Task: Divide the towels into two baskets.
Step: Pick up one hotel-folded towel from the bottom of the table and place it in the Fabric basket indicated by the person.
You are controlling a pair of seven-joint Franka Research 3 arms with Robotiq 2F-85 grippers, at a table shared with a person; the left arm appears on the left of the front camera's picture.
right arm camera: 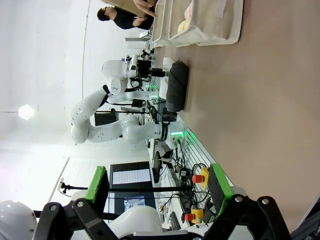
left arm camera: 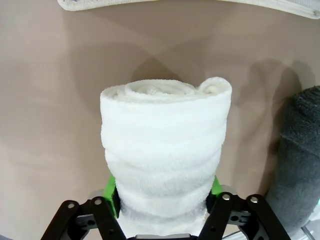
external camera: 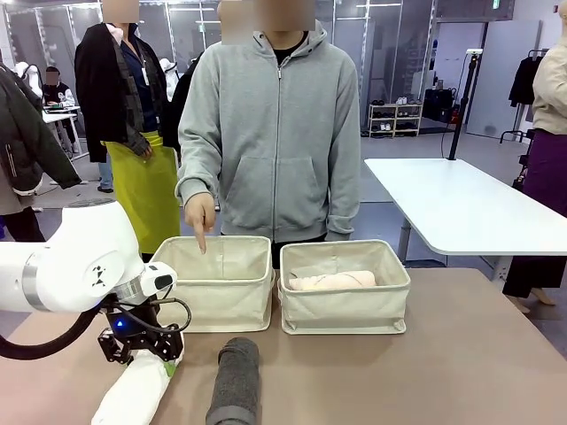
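Left jaws clamped on the end of white towel (left arm camera: 165,145), which lies on worktop (external camera: 461,354) beside dark grey towel (external camera: 236,381). Right jaws wide apart, empty. Pink towel (external camera: 332,282) in right basket (external camera: 345,310). Person's hand (external camera: 200,212) points into left basket (external camera: 217,297).

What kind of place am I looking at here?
Probably a robotics lab or test hall: a white robot arm grips a white towel at a table, a person stands opposite, and a monitor and a red stop button sit beside the rig.
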